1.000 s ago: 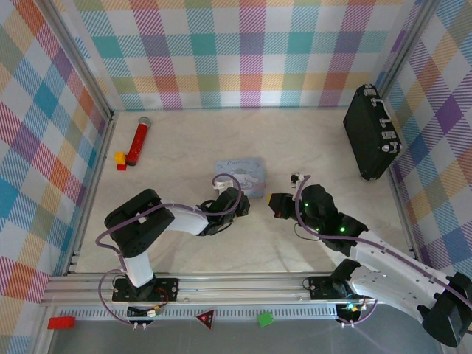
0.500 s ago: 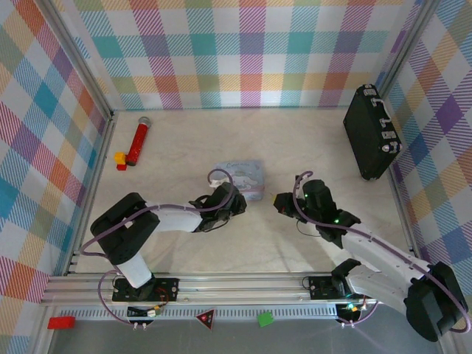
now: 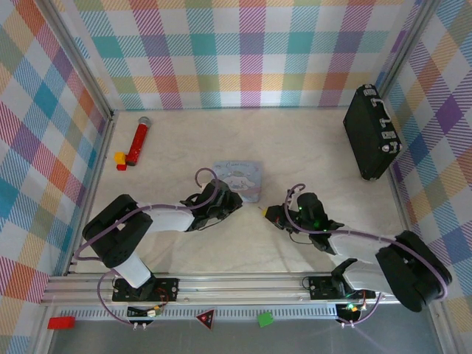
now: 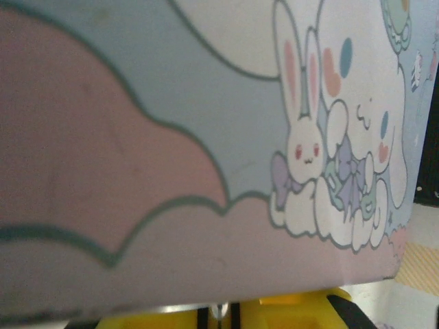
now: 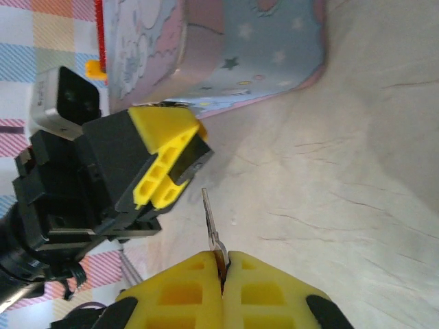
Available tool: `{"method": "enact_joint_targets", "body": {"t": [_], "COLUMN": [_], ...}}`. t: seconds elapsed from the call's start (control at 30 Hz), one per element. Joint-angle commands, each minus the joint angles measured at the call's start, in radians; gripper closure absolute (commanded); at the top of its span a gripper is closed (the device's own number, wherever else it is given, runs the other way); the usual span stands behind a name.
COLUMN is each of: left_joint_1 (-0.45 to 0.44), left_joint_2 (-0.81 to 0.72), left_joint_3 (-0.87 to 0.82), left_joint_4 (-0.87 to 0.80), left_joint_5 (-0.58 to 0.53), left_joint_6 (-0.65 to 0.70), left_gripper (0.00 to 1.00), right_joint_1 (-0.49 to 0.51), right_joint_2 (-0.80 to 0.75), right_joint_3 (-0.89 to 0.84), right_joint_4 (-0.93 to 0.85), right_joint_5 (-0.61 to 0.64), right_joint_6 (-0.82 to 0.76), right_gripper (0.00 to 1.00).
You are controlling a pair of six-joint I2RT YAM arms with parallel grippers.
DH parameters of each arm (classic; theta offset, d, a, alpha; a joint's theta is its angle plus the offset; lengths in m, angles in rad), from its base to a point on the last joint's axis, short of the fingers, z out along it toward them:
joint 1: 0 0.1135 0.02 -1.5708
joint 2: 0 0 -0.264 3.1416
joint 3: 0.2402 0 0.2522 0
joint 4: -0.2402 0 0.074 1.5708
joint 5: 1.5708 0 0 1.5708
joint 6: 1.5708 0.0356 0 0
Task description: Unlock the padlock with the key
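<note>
looking down from above: pale blue tin (image 3: 240, 177) sits just beyond left gripper (image 3: 226, 202), right gripper (image 3: 264, 212) close by. left wrist: tin crowds the lens, yellow fingers (image 4: 281, 312) cut off, grip unclear. right wrist: right gripper clenched on the key (image 5: 210, 223), tip toward left gripper.

You have a pale blue cartoon tin (image 3: 243, 175) lying flat mid-bench (image 3: 310, 147), a black briefcase (image 3: 371, 133) by the right wall, and a red microphone toy (image 3: 138, 140) far left, with small yellow and red blocks (image 3: 119, 158) just beside it.

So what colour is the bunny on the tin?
White, pink ears; the bunny shows best from the left wrist.
</note>
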Motion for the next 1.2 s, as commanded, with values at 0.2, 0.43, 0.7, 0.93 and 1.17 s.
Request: {"method": "enact_joint_targets", "body": {"t": [0.2,0.43,0.7,0.93,1.17], "left_joint_1": [0.008,0.006,0.007,0.007,0.007], "left_joint_2": [-0.048,-0.076,-0.037,-0.058,-0.058], "left_joint_3": [-0.063,-0.035,-0.041,-0.049,-0.055], "left_joint_4": [0.223,0.193,0.331,0.328,0.347], "left_joint_5": [0.039,0.072,0.114,0.12,0.129], "left_joint_6": [-0.145,-0.127,-0.156,-0.161,-0.168], "left_gripper": [0.91,0.91,0.92,0.93,0.94], "right_joint_1": [0.01,0.019,0.02,0.023,0.027], "right_joint_2": [0.233,0.196,0.232,0.266,0.235], "right_joint_3": [-0.004,0.012,0.004,0.012,0.014], "right_joint_4": [0.477,0.388,0.46,0.507,0.494], "right_joint_5": [-0.087,-0.092,-0.13,-0.13,-0.119], "right_joint_6": [0.171,0.141,0.167,0.175,0.159], "right_gripper": [1.0,1.0,1.0,1.0,1.0]}}
